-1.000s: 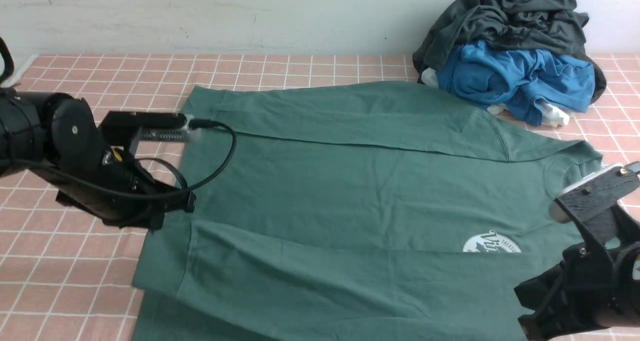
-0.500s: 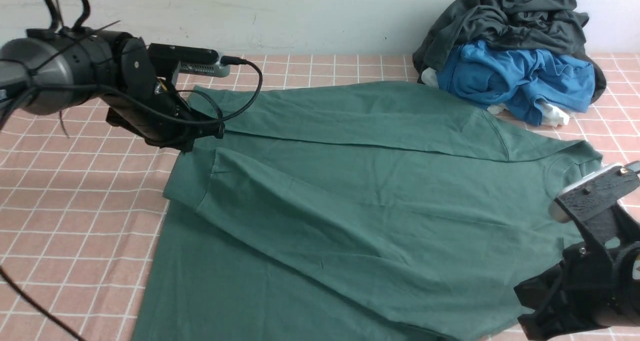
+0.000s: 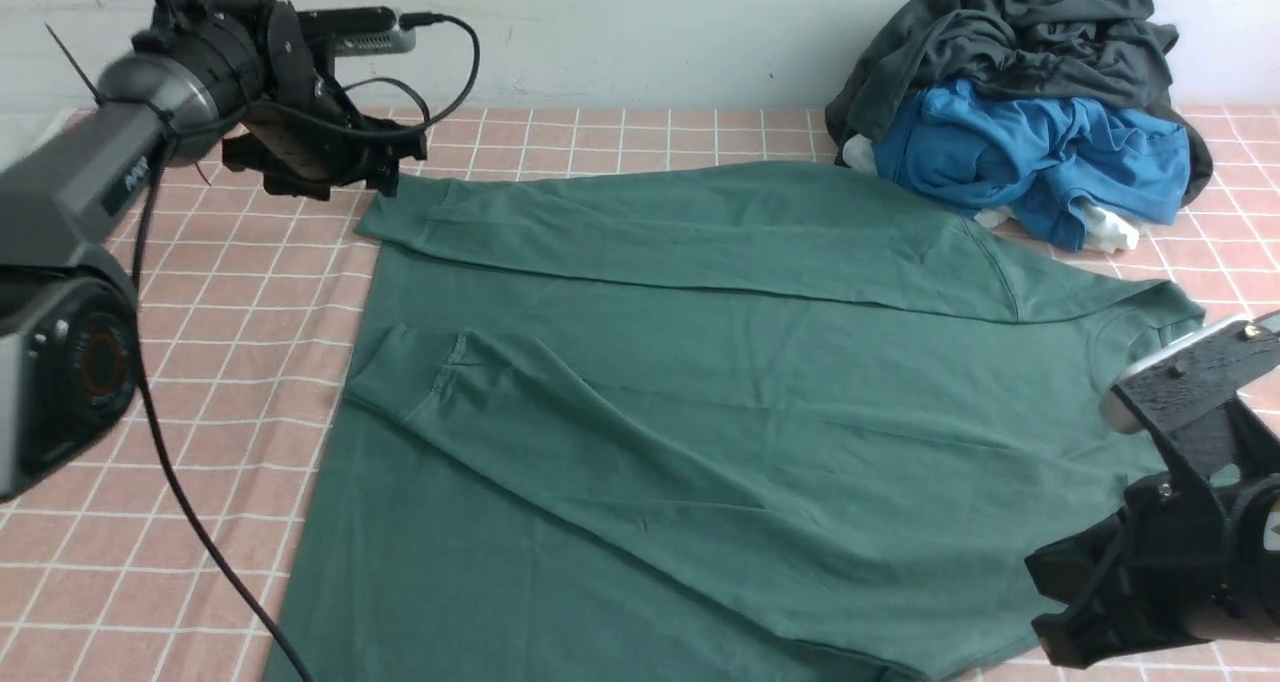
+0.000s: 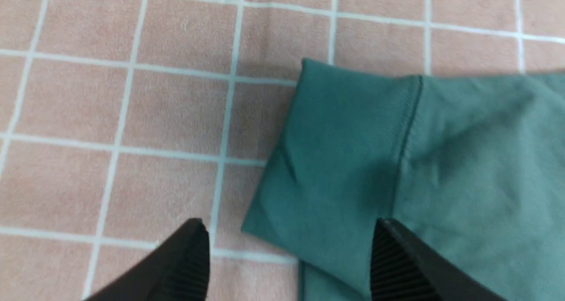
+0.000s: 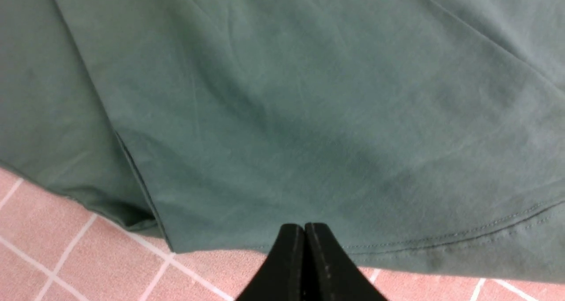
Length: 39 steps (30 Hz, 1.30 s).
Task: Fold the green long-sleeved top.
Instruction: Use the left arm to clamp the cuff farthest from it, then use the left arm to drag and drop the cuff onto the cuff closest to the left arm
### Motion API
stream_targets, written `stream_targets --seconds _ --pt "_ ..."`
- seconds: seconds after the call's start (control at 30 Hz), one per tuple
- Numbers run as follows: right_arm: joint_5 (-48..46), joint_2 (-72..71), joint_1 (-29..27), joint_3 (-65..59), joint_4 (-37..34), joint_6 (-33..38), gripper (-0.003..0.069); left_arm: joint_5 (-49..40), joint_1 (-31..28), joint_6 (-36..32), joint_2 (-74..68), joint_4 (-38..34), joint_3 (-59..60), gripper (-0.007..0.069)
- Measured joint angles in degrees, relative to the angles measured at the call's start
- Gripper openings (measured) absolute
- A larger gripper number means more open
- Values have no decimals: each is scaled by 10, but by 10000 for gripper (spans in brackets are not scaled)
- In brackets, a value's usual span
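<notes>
The green long-sleeved top (image 3: pixel 760 362) lies spread on the pink checked cloth, neck to the right. Its near sleeve lies folded across the body, cuff (image 3: pixel 400 372) at the left. The far sleeve lies along the back edge, with its ribbed cuff (image 4: pixel 344 151) at the back left. My left gripper (image 3: pixel 395 167) is open and hovers just over that cuff, which shows between the jaws in the left wrist view (image 4: pixel 289 243). My right gripper (image 3: pixel 1050 612) is shut at the top's near right edge; its tips (image 5: pixel 304 230) overlap the stitched hem (image 5: pixel 441 239). The chest print is hidden.
A pile of clothes sits at the back right against the wall: a dark grey-black garment (image 3: pixel 1010 22) over a bright blue one (image 3: pixel 1030 152), with a bit of white cloth (image 3: pixel 1105 227) under them. Bare checked cloth (image 3: pixel 200 362) lies left of the top.
My left gripper let go of the near sleeve, which now lies across the body and covers the chest print. It moved back to the far sleeve's cuff. The right arm barely moved.
</notes>
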State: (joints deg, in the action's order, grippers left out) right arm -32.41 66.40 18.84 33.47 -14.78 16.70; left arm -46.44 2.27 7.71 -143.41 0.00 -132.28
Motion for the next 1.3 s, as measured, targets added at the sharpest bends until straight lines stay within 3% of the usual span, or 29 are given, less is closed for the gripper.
stream_targets --seconds 0.13,0.2,0.23,0.27,0.3,0.33,0.4,0.47,0.6,0.73,0.83,1.07,1.3 --pt "4 0 0 0 0 0 -13 4 0 1 -49 0 -38 449" --pt "6 0 0 0 0 0 -13 15 0 1 -64 0 -51 379" --pt "7 0 0 0 0 0 -13 15 0 1 -64 0 -51 379" --pt "9 0 0 0 0 0 -13 11 0 1 -64 0 -54 277" --pt "9 0 0 0 0 0 -13 11 0 1 -64 0 -54 277" --pt "9 0 0 0 0 0 -13 3 0 -1 -64 0 -55 176" --pt "9 0 0 0 0 0 -13 -28 0 -21 -57 0 -61 67" --pt "9 0 0 0 0 0 -13 -70 0 -47 -45 0 -69 34" --pt "9 0 0 0 0 0 -13 -209 0 -109 7 0 -88 27" --pt "8 0 0 0 0 0 -13 -236 0 -122 70 -9 -49 27" --pt "5 0 0 0 0 0 -13 -239 2 -126 114 -15 19 27" --pt "1 0 0 0 0 2 -13 -235 13 -132 283 -19 357 27" --pt "0 0 0 0 -2 10 -13 -122 22 -165 335 0 521 56"
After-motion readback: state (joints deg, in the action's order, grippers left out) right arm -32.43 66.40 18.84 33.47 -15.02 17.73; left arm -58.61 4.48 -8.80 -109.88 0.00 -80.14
